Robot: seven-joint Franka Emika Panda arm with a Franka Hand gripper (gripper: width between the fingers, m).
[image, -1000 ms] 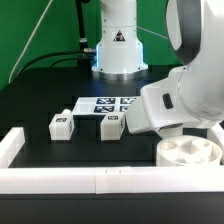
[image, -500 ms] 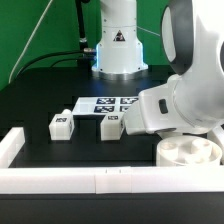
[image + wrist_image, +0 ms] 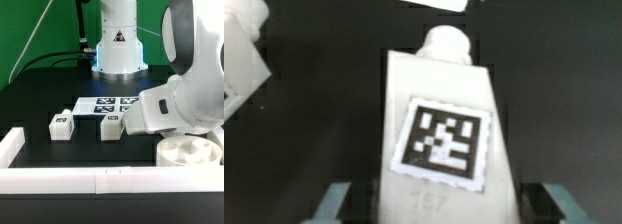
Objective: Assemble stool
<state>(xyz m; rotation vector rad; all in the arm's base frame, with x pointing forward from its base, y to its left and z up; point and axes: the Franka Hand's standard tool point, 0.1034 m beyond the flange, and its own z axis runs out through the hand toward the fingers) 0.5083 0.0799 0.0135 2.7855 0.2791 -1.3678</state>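
Observation:
In the wrist view a white blocky leg with a black-and-white tag lies between my gripper's fingers. The jaws are open, with a dark gap on each side of the leg. In the exterior view the round white seat disc sits at the front right, in front of the arm. Two tagged legs lie on the black table to the exterior view's left of the arm's hand. The hand hides my fingers there, and I cannot tell which leg they straddle.
The marker board lies behind the legs, in front of the robot base. A long white rail borders the table's front, with a short arm on the exterior view's left. Another white part edge shows in the wrist view.
The arm shifted slightly a second ago and has held still since. The legs and the seat have not moved.

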